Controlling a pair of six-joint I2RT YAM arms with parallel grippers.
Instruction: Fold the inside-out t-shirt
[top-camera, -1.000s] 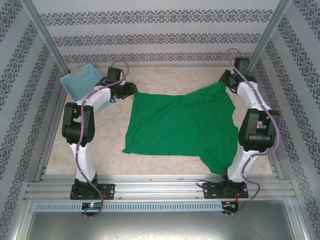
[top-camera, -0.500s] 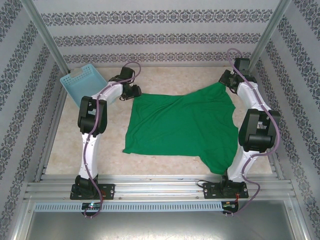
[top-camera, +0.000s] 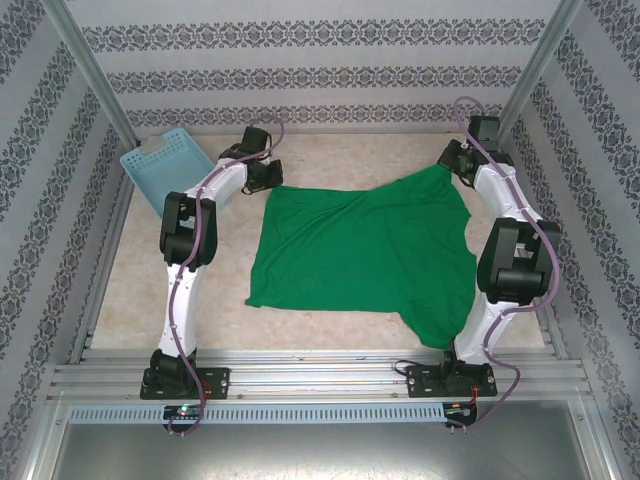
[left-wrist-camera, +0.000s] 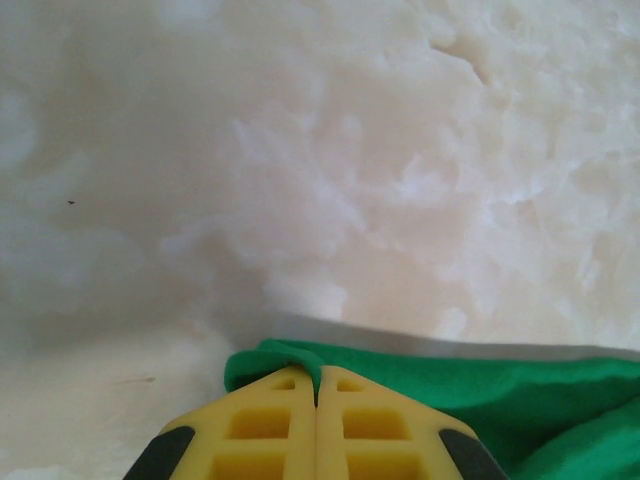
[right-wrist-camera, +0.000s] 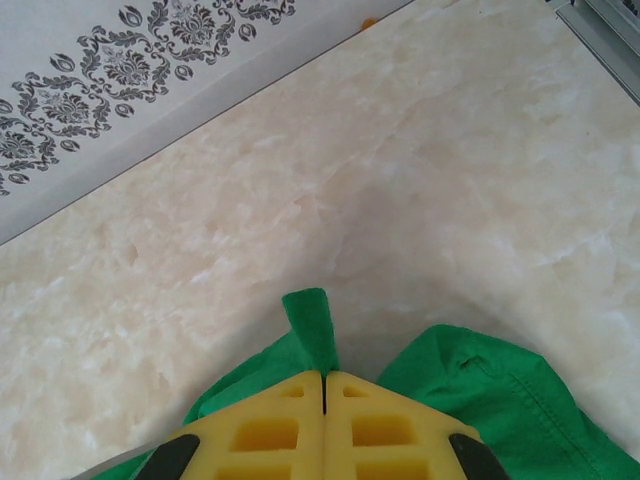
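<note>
The bright green inside-out t-shirt (top-camera: 365, 255) lies spread across the middle of the marble table. At its far left corner my left gripper (top-camera: 268, 180) is shut on the t-shirt; in the left wrist view the yellow jaws (left-wrist-camera: 318, 385) pinch a fold of green cloth (left-wrist-camera: 270, 358). At the far right corner my right gripper (top-camera: 447, 165) is shut on the t-shirt too. In the right wrist view a strip of green fabric (right-wrist-camera: 310, 325) sticks up from between the closed jaws of the right gripper (right-wrist-camera: 323, 385).
A light blue lattice basket (top-camera: 165, 165) stands at the far left, close beside the left arm. Patterned walls enclose the table on three sides, and an aluminium rail (top-camera: 320, 375) runs along the near edge.
The left arm swung right from beside the basket to the shirt's far left corner, and its gripper closed on the cloth. The right arm and shirt stayed put.
</note>
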